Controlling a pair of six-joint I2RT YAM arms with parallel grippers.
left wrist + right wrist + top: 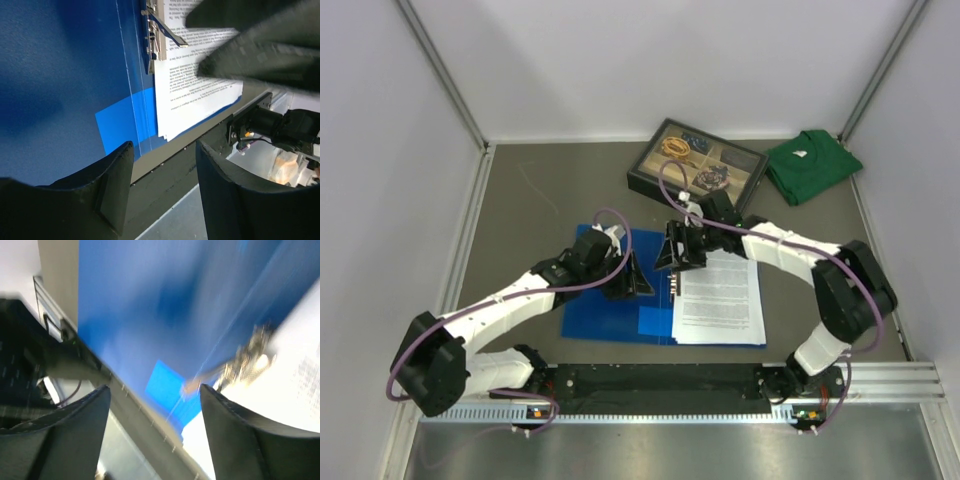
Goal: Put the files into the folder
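Note:
The blue folder (605,305) lies open and flat near the table's front edge. The files (720,298), white sheets with black text, rest on its right half under a metal clip (161,25) at the spine. My left gripper (630,283) hovers over the folder's left half, open and empty (165,146). My right gripper (678,258) hangs above the spine near the files' top left corner, open with nothing between its fingers (152,390). The right wrist view is blurred: it shows the folder (150,300), the clip (247,362) and the files (280,405).
A black-framed tray (695,165) of small items stands at the back. Right of it lies a green shirt (810,165). The black base rail (660,378) runs along the folder's near edge. Grey walls close in on three sides.

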